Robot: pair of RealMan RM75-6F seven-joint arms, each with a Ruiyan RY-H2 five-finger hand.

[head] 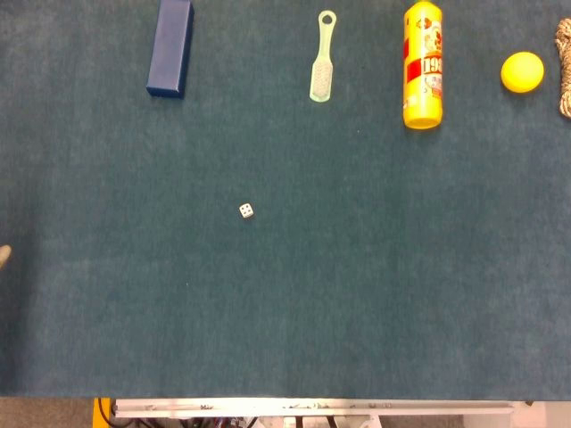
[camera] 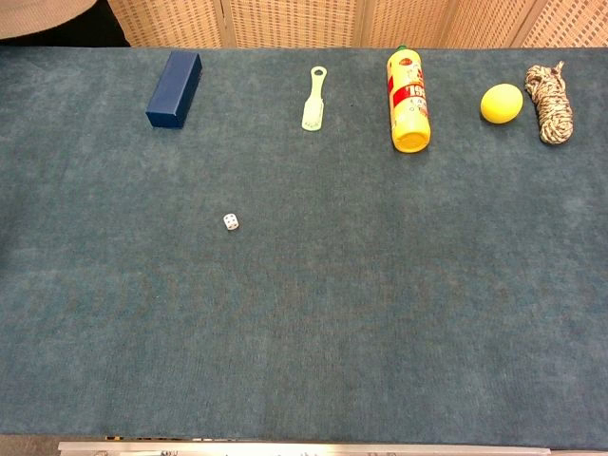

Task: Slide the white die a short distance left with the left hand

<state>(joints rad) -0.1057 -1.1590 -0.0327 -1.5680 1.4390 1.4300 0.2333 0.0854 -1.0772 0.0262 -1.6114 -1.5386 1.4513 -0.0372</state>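
Note:
The white die [head: 246, 210] [camera: 231, 221] sits alone on the teal table cloth [head: 357, 294], a little left of the middle. At the far left edge of the head view, a small pale tip of my left hand [head: 4, 256] pokes into the frame. It is well to the left of the die and slightly nearer to me, and too little of it shows to tell how its fingers lie. The chest view shows no hand. My right hand is out of sight in both views.
Along the far edge lie a blue box [head: 170, 47] [camera: 174, 88], a pale green brush [head: 322, 58] [camera: 313, 99], a yellow bottle [head: 423, 64] [camera: 408, 101], a yellow ball [head: 522, 72] [camera: 502, 104] and a coiled rope [head: 564, 67] [camera: 550, 103].

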